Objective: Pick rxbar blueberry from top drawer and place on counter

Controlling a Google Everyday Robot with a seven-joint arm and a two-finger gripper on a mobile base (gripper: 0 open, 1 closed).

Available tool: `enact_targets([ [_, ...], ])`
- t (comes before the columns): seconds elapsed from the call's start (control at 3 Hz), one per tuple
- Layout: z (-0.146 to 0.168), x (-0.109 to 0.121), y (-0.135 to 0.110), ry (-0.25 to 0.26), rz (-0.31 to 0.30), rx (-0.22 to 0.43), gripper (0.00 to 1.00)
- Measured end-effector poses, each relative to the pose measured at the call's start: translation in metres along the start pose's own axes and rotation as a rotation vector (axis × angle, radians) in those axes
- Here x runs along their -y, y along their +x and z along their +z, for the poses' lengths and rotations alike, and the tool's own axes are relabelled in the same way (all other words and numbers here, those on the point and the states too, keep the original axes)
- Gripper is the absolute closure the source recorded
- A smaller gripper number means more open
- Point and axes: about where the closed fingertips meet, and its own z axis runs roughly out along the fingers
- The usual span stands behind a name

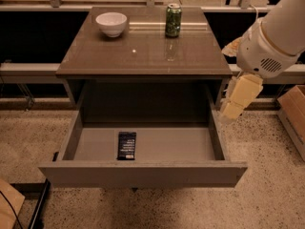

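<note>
Rxbar blueberry (127, 145) lies front-to-back in top drawer (143, 173) — gripper (232, 111) hangs right.

You've got the rxbar (126, 145) lying in the drawer (143, 173), left of middle; bowl (111, 24) and can (173, 20) sit at the back of the surface (143, 56), hand (231, 110) just off the drawer's right side.

Wht arm (281, 32), cream end effector (232, 111) rt.

the hand (233, 106) hangs just right of the open top drawer (143, 174), where the rxbar blueberry (127, 145) lies.
</note>
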Motion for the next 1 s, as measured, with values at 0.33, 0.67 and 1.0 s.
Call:
enact_targets([
  [0.33,0.002,0.0,0.001,-0.004,0.002,0.001,0.0],
  [0.67,0.016,-0.007,0.004,-0.003,0.075,0.048,0.0],
  [1.0,0.075,-0.004,-0.017,-0.02,0.138,0.187,0.0],
])
